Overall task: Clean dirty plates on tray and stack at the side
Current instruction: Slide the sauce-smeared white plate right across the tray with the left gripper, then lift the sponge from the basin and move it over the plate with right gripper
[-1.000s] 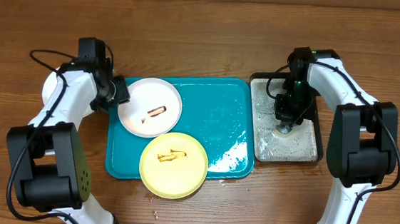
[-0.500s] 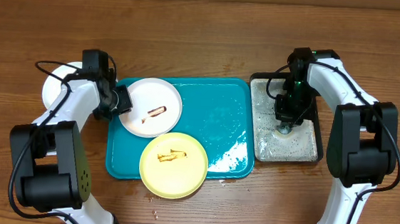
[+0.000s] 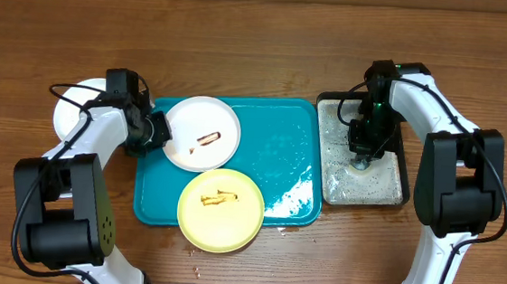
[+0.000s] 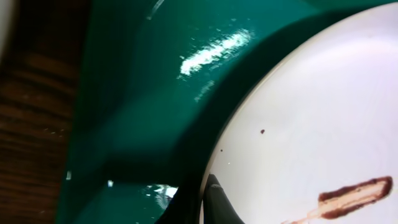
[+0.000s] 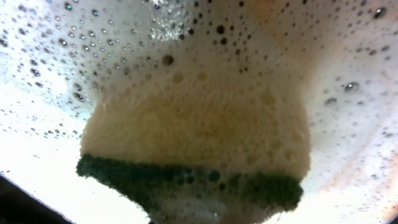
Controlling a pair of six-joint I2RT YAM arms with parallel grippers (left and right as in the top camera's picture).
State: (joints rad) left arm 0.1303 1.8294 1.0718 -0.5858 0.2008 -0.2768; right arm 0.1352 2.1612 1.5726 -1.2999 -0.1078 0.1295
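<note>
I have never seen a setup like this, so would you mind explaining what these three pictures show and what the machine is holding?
A two-armed robot works at a wooden table. The wide picture looks down from above; the two close-ups come from cameras on its wrists. On the teal tray lie a smeared white plate and a smeared yellow plate; another white plate sits on the table, far left. The left gripper is at the smeared white plate's rim; the right gripper is down in the foamy black tray by a sponge. The left one grips the plate; whether the right one actually grips the sponge, I cannot tell.
</note>
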